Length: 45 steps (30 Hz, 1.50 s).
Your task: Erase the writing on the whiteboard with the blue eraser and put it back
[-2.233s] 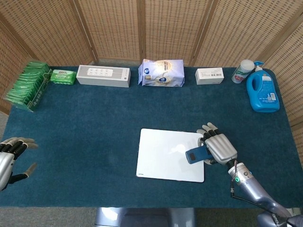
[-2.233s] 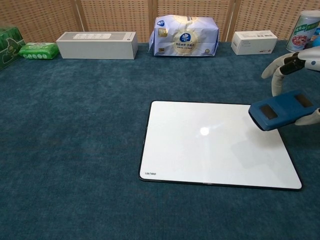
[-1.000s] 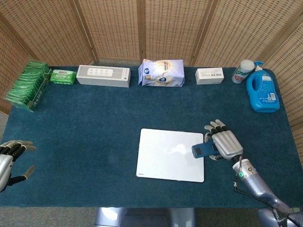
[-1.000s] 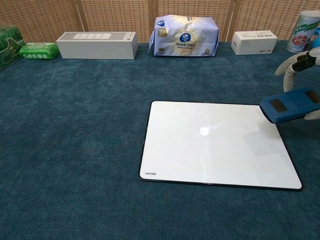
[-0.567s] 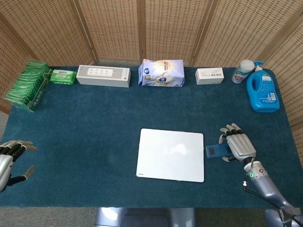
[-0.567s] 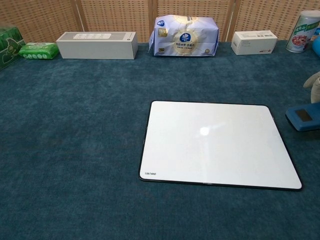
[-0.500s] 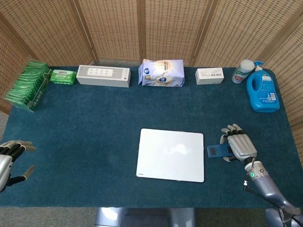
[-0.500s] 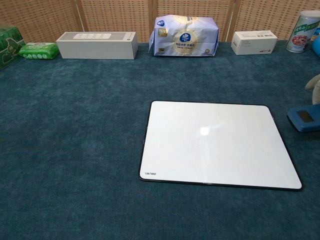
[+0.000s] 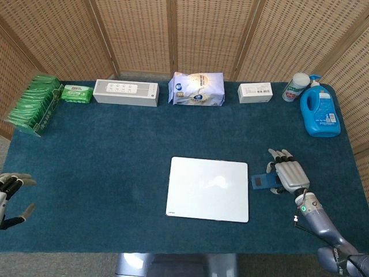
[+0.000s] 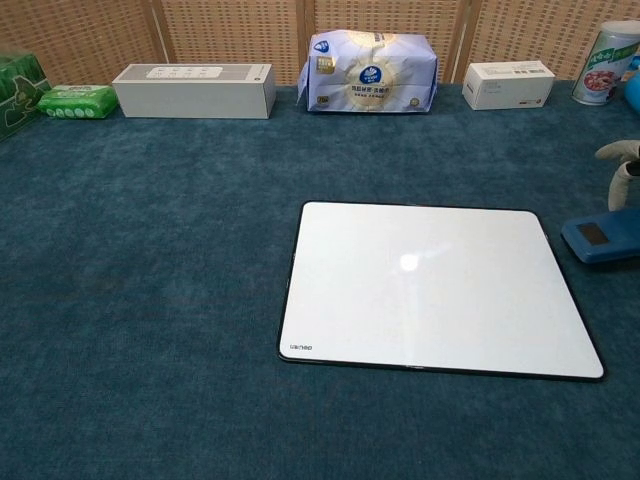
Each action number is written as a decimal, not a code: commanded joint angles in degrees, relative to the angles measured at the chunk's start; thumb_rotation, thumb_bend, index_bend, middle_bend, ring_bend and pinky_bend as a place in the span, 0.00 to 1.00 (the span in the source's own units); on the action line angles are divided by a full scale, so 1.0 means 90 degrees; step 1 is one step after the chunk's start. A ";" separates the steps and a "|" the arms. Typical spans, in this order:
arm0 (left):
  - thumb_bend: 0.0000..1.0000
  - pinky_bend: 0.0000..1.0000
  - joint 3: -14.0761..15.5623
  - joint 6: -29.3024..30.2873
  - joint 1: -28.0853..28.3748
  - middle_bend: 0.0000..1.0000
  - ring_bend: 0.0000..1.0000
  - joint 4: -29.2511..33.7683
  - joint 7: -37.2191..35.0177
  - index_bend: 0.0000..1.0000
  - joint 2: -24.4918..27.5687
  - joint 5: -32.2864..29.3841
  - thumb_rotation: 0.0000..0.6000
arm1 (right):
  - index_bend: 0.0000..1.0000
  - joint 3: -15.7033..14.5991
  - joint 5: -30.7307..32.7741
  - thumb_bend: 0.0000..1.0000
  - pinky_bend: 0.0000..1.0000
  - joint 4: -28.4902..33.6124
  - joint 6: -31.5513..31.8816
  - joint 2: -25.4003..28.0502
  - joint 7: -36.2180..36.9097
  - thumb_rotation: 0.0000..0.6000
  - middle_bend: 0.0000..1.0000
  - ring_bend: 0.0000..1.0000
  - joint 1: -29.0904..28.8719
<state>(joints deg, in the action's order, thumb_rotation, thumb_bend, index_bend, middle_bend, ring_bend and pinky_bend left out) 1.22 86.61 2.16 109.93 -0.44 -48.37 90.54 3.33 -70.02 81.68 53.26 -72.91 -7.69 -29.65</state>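
The whiteboard (image 9: 209, 188) (image 10: 432, 288) lies on the blue cloth with its white face bare of writing. The blue eraser (image 9: 262, 183) (image 10: 598, 239) sits low on the cloth just right of the board's right edge. My right hand (image 9: 290, 175) is open over the eraser's right end, fingers stretched over the top and thumb at the near side. In the chest view only two pale fingers show at the right edge, above the eraser. My left hand (image 9: 11, 196) hovers at the far left edge of the table, fingers apart and holding nothing.
Along the back edge stand a green packet rack (image 9: 33, 104), a green wipes pack (image 9: 76, 93), a long white box (image 9: 125, 92), a tissue pack (image 9: 196, 88), a small white box (image 9: 255, 92), a canister (image 9: 295, 86) and a blue bottle (image 9: 320, 110).
My right hand carried the eraser off the whiteboard to the right and lowered it onto the cloth beside the board. My left hand drifted slightly left.
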 commanded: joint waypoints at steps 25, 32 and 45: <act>0.36 0.13 -0.0098 -0.0551 0.0112 0.23 0.18 -0.0416 0.0029 0.26 -0.0228 -0.0880 1.00 | 0.11 0.0367 0.0330 0.17 0.00 0.2144 0.2474 0.0839 -0.1323 1.00 0.00 0.00 0.1020; 0.36 0.13 -0.0076 -0.0567 0.0082 0.24 0.19 -0.0617 0.0204 0.26 -0.0579 -0.0952 1.00 | 0.15 0.0129 0.0205 0.17 0.00 0.2091 0.3096 0.0835 -0.1384 1.00 0.00 0.00 0.1557; 0.36 0.13 -0.0021 -0.0187 -0.0078 0.23 0.19 -0.0632 0.0774 0.27 -0.1112 -0.0698 1.00 | 0.16 -0.0204 -0.0220 0.17 0.00 0.1950 0.3705 0.0803 -0.0826 1.00 0.01 0.00 0.2386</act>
<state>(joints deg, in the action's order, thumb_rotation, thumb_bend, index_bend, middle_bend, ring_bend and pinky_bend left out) 0.97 84.74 1.60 104.12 6.44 -58.24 84.15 1.62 -71.73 99.40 86.38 -65.68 -15.28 -8.50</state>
